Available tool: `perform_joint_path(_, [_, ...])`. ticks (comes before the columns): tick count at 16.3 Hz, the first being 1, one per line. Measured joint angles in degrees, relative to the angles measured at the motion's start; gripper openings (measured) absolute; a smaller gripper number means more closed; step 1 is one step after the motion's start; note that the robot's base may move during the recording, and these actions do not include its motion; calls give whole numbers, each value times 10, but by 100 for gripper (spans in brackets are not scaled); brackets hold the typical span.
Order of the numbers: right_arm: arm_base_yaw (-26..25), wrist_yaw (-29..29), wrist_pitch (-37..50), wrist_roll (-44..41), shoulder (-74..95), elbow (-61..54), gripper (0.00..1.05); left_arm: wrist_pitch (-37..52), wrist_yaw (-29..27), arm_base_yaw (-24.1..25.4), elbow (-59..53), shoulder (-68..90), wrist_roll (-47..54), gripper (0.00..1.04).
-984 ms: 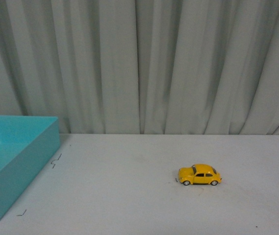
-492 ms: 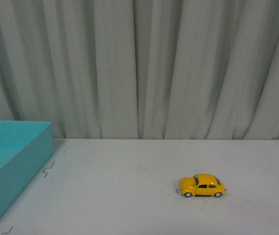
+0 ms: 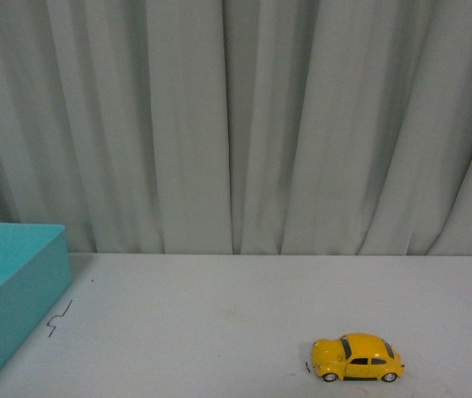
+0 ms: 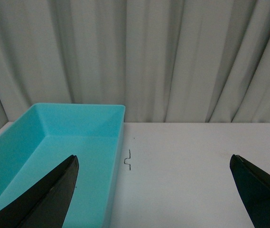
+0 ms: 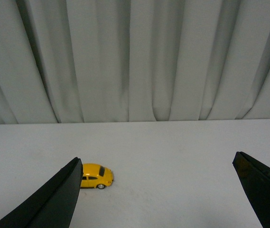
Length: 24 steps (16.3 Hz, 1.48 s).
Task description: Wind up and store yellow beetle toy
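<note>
My left jaws stand wide apart with nothing between them, and my right jaws are spread just as wide and hold nothing either. The yellow beetle toy [image 5: 95, 175] sits on its wheels on the pale surface [image 3: 219, 307], ahead of my right jaws and off to one side of the gap. It is side-on to me, and one end is hidden behind the tip of one dark finger [image 5: 54, 199]. From the front camera the toy [image 3: 357, 358] shows dark windows and silver hubs, and a small dark mark [image 3: 307, 366] lies on the surface just beside one end of it. Ahead of my left jaws is an open turquoise bin [image 4: 118, 137], well apart from the toy, and one left finger [image 4: 44, 194] shows in front of its inside. A thin bracket-shaped line [image 4: 128, 158] is drawn on the surface just beside the bin's [image 3: 20, 282] near wall; it spells nothing I can read. A grey pleated curtain [image 3: 236, 124] hangs behind everything
</note>
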Motion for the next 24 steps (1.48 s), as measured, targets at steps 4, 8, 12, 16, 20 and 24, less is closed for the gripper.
perform_joint_path(4, [0,0,-1,0,0,0,98,-2,0,0,0,0,0,98])
perform_joint_path(8, [0,0,0,0,0,0,98,0,0,0,0,0,0,98])
perform_joint_path(12, [0,0,0,0,0,0,98,0,0,0,0,0,0,98])
perform_joint_path(16, [0,0,0,0,0,0,98,0,0,0,0,0,0,98])
perform_joint_path(20, [-258,-247,223,94,369,56,98,0,0,0,0,0,0,98])
perform_joint_path(24, [-215,-221,494,77,750,200,98,0,0,0,0,0,0,98])
